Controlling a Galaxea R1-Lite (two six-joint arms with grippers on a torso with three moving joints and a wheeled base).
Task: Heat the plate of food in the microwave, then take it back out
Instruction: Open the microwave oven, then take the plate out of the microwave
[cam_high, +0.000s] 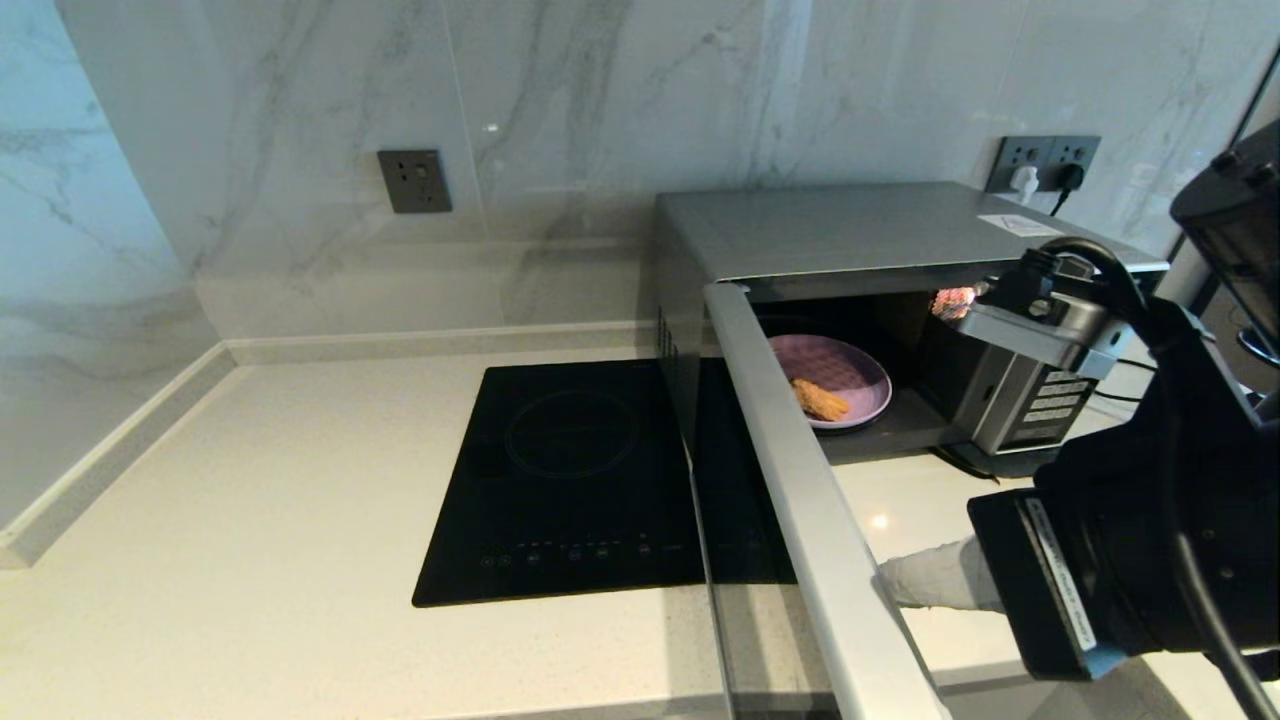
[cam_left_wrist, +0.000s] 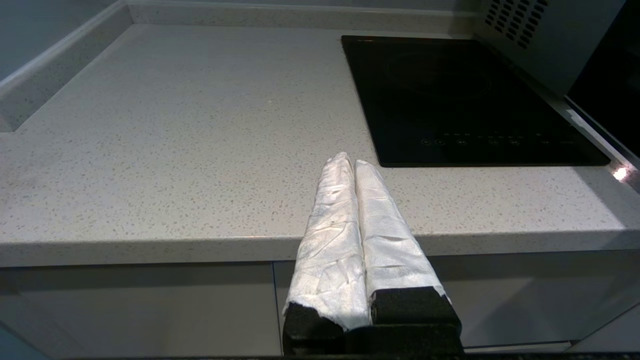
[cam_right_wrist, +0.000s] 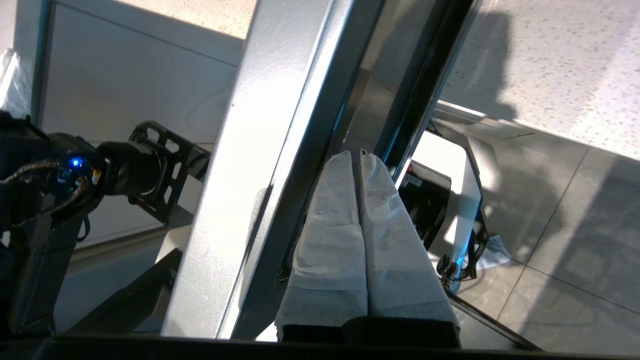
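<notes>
Microwave (cam_high: 860, 235): silver-grey box at the rear right of the tabletop (cam_high: 250, 560); door (cam_high: 800, 500) swung wide toward the robot, cavity exposed.

Plate of food (cam_high: 835, 380): lavender, sitting on the cavity floor, an orange-brown piece near its front rim. Already inside.

Right gripper (cam_right_wrist: 361, 157): low at the front right, fingers pressed together, holding nothing, tips against the inner edge of the open door.

Left gripper (cam_left_wrist: 350, 162): parked over the tabletop's front edge, left of the black cooktop (cam_left_wrist: 465, 95); fingers closed, empty.

Step in hand, as judged: pushing the door further open so the plate can be taken out. Recommended handling:
- push with the closed fingertips near the door's free edge, away from the hinge;
- follow the door's arc, not a straight line, so the tips do not slip off;
- keep arm and wrist clear of the cavity mouth;
- finish once the door is fully open;
- avoid shoving the oven backward.
</notes>
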